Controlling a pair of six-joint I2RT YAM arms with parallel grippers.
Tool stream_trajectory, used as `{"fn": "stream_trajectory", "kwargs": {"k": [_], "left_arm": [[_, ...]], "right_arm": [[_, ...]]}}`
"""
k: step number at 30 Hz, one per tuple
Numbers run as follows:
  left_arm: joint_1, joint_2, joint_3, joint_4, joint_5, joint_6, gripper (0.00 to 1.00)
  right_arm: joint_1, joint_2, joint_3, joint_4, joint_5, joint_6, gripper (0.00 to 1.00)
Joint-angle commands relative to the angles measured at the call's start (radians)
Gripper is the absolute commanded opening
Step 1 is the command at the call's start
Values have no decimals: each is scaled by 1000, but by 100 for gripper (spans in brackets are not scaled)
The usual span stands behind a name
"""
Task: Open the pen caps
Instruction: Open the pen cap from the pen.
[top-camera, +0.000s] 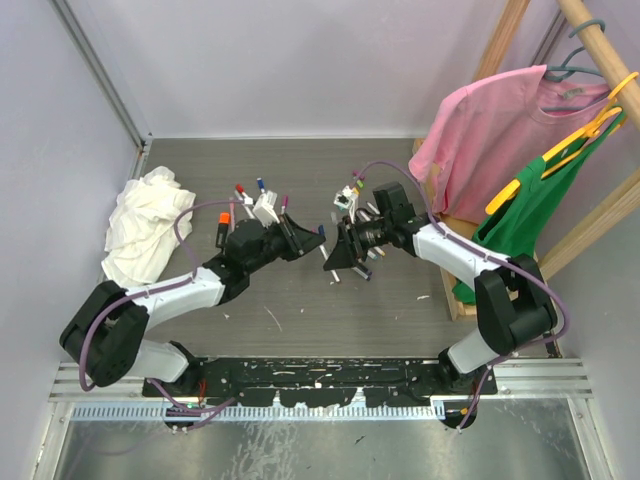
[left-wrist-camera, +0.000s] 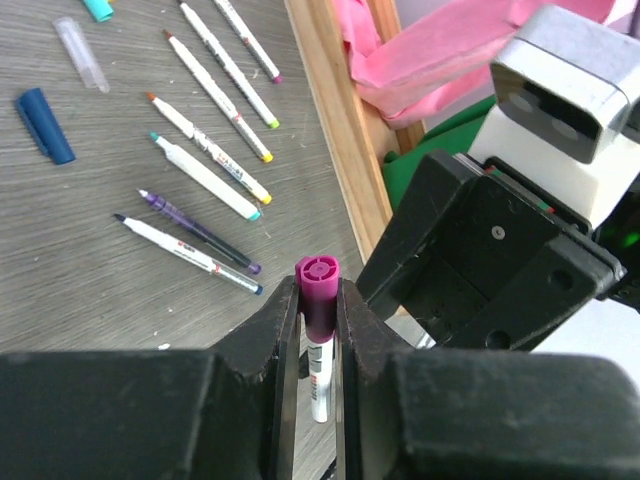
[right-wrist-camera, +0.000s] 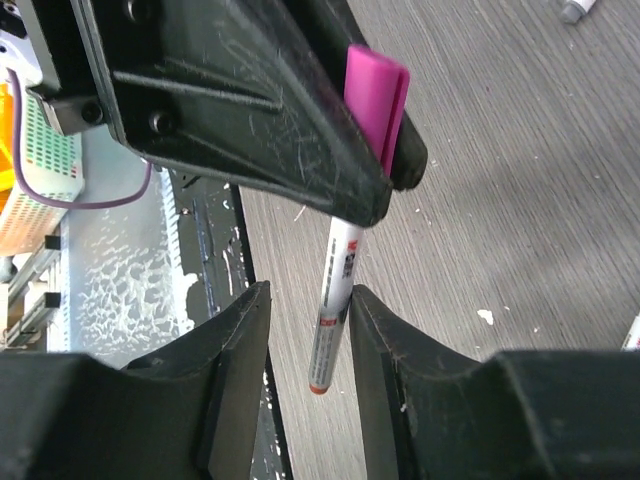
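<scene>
A magenta pen cap is pinched between the fingers of my left gripper, which is shut on it. The white pen barrel hangs out of that cap, above the table. My right gripper is open, with its jaws on either side of the barrel. The barrel lies close to one finger and a gap shows on the other side. In the top view the left gripper and right gripper meet tip to tip over the middle of the table.
Several uncapped pens, a loose blue cap and a clear cap lie on the table. More capped pens lie behind the left arm. A white rag lies far left. A wooden rack holds pink and green shirts at right.
</scene>
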Motion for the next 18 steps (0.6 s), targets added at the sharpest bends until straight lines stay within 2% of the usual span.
{"fn": "stream_trajectory", "kwargs": {"k": [1,5,8,13,14,18], "left_arm": [[-15,-15,-30,217,6,15,0],[-18,-12,-49,279,23,17,0],[-18,-10,-65,321,18,14,0],[-17,-9,-72,335,10,10,0],[-18,-8,-69,322,11,8,3],[-17,-18,-38,193,-1,1,26]], "right_arm": [[4,3,9,104,-72,62,43],[2,19,-5,160,-110,128,39],[2,32,-14,194,-144,168,23],[2,28,-10,196,-153,174,5],[2,25,-9,192,-146,171,3],[1,0,17,106,-61,94,1]]}}
